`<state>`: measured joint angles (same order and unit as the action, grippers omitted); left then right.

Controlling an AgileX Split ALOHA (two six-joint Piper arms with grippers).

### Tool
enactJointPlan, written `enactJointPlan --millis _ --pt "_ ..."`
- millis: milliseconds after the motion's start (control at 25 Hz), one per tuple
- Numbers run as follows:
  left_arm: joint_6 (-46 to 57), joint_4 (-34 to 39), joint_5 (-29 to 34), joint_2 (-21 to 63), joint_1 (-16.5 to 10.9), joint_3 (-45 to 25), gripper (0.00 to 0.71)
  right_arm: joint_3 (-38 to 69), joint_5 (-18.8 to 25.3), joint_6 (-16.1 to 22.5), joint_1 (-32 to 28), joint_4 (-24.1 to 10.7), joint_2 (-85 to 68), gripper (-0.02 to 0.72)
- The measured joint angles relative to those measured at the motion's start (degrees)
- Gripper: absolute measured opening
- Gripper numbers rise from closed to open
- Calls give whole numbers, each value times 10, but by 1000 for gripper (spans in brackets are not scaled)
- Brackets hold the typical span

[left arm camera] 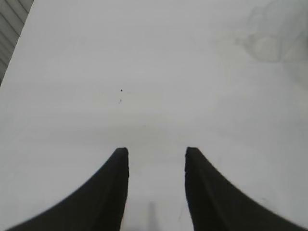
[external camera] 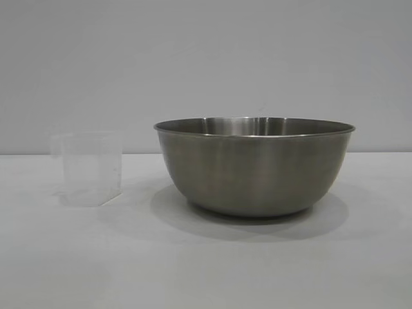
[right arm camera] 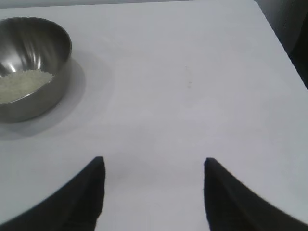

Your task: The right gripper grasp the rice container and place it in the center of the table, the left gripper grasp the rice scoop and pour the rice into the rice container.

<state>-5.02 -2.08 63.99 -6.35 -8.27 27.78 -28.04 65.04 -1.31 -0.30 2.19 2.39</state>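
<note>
The rice container, a large steel bowl, stands on the white table right of the middle. In the right wrist view the bowl holds a whitish mass of rice. The rice scoop, a clear plastic cup, stands upright to the bowl's left and looks empty; it shows faintly in the left wrist view. My left gripper is open and empty over bare table, well away from the scoop. My right gripper is open and empty over bare table, away from the bowl. Neither gripper shows in the exterior view.
A plain grey wall stands behind the table. The table's edge runs along one side of the left wrist view, and another edge runs along one side of the right wrist view.
</note>
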Motion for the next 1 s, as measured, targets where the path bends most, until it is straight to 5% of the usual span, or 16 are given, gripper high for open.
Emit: enactJointPlan --millis 1000 --pt "0 0 0 13 0 0 239 0 0 0 0 0 -12 382"
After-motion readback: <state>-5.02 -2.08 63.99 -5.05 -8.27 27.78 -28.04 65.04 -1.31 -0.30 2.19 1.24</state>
